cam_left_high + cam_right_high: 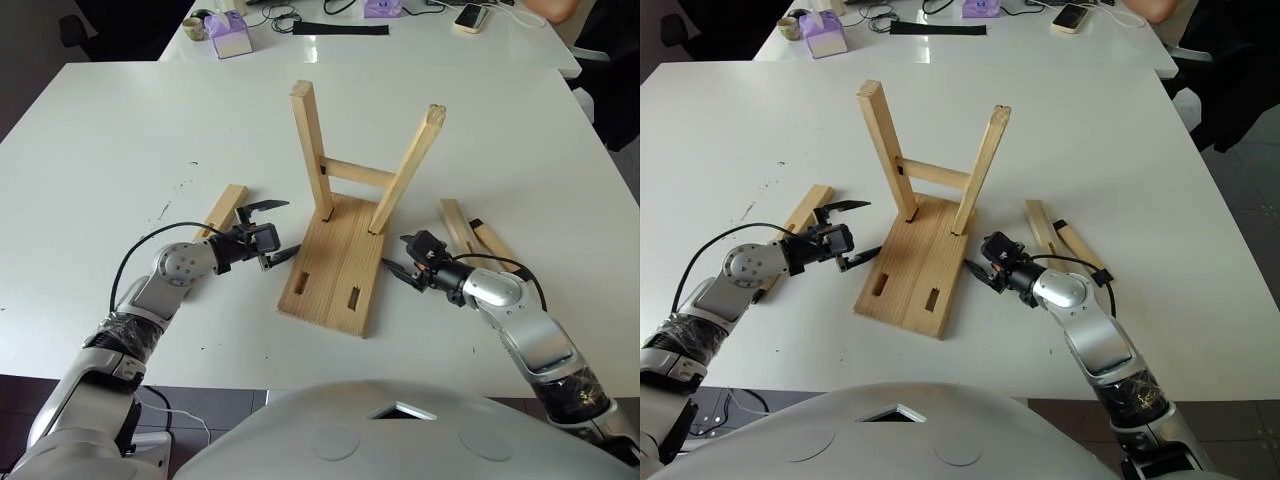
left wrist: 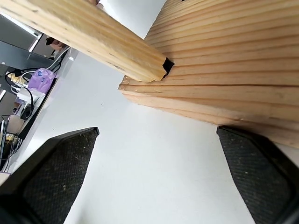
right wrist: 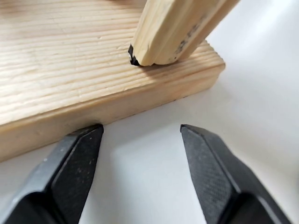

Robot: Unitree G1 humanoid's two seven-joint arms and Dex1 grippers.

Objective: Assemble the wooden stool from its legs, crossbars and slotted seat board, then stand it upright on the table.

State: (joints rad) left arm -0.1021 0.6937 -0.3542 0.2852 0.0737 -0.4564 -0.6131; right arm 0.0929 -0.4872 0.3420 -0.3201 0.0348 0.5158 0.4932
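The stool is half built: its slotted seat board [image 1: 330, 270] lies flat on the white table [image 1: 120, 150], with two legs [image 1: 312, 150] [image 1: 408, 170] joined by a crossbar [image 1: 357, 174] standing in the far slots, and the two near slots [image 1: 300, 284] [image 1: 354, 296] are unfilled. The right-hand leg leans noticeably, and the wrist views show a dark gap at each leg's foot, so the joints look loosely seated. The left gripper [image 1: 290, 227] sits just beside the board's left edge with its fingers spread wide and holding nothing. The right gripper [image 1: 396, 253] sits at the right edge, also open and unloaded, with one pad [image 3: 77, 154] almost against the board's side. The main risk is that either gripper nudges or slides the board, which could rock the leaning frame out of its slots and topple it. The spare leg [image 1: 228, 207] on the left and the spare pieces [image 1: 460, 225] on the right lie close behind the arms, where a wrist could sweep them away.
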